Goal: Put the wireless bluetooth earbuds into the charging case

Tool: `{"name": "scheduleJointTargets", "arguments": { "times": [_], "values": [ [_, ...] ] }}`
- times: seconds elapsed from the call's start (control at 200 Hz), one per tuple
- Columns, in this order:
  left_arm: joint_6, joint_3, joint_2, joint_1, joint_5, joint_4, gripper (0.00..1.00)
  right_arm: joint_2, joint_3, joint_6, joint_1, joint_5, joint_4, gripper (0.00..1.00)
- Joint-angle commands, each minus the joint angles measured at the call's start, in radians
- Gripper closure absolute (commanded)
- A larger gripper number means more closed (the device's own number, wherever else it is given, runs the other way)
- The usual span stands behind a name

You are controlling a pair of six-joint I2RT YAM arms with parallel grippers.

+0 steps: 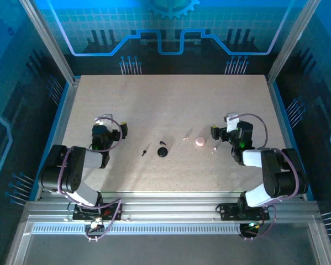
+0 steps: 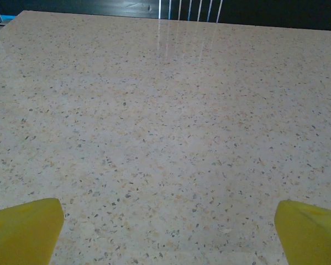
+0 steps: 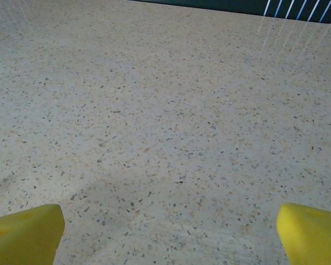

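Two tiny black wireless bluetooth earbuds (image 1: 145,150) (image 1: 162,143) lie next to a round black charging case (image 1: 162,152) at the middle of the table. Right of them, a round pale pink case (image 1: 200,142) has a pink earbud (image 1: 185,136) on its left and another (image 1: 214,148) on its right. My left gripper (image 1: 109,130) hovers left of the black set, open and holding nothing. Open too, my right gripper (image 1: 230,131) hangs just right of the pink set. In each wrist view the yellow fingertips (image 2: 27,227) (image 3: 27,229) stand wide apart over bare speckled tabletop.
The speckled beige table (image 1: 171,99) is bounded by blue rails at left and right. Rows of white pins (image 1: 129,66) (image 1: 237,65) stand past the far edge. Both arm bases sit on the metal frame (image 1: 171,212) at the near edge.
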Motion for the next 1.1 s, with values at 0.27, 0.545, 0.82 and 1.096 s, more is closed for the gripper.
{"name": "scheduleJointTargets", "arguments": {
  "times": [0.27, 0.545, 0.82, 1.096],
  "values": [
    [0.021, 0.018, -0.014, 0.01, 0.025, 0.0, 0.01, 0.003, 0.017, 0.009, -0.001, 0.01, 0.02, 0.0],
    [0.017, 0.021, -0.015, 0.018, 0.044, -0.005, 0.01, 0.004, 0.017, 0.009, -0.004, 0.008, 0.019, 0.0],
    [0.017, 0.022, -0.014, 0.021, 0.047, -0.007, 0.01, 0.003, 0.015, 0.011, -0.004, 0.008, 0.022, 0.0],
    [0.027, -0.006, -0.061, 0.006, 0.007, 0.008, 0.01, -0.09, 0.105, 0.023, -0.005, 0.01, -0.217, 0.0]
  ]
}}
